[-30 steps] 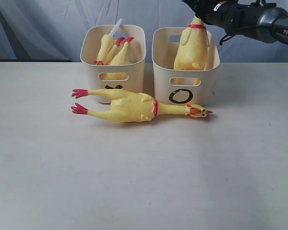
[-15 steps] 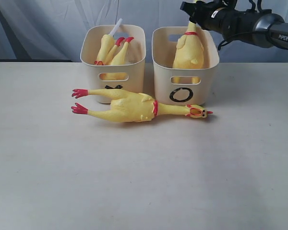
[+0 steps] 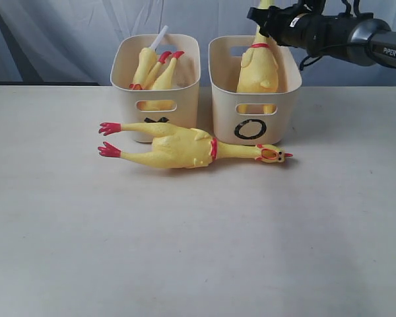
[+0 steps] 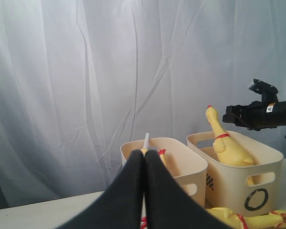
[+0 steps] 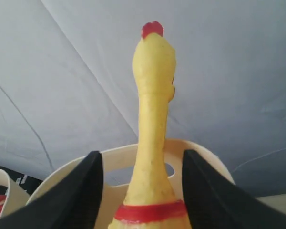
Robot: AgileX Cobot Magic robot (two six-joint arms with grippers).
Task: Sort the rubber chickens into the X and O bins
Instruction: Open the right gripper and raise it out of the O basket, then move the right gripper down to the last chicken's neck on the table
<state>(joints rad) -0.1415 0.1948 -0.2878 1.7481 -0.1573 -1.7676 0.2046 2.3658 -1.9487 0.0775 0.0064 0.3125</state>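
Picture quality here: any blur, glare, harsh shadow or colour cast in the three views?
Exterior view: even light, sharp, only a soft shadow under the lying chicken on the table. Left wrist view: bright curtain, left gripper featureless black. Right wrist view: bluish cast, upright chicken sharp, right gripper dark; no glare.

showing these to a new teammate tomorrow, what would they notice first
Most likely the long yellow rubber chicken lying full length on the table, in front of the X bin and the O bin. A second chicken stands neck-up in the O bin, its neck between the open fingers of the right gripper. Red feet and a white tube poke out of the X bin.
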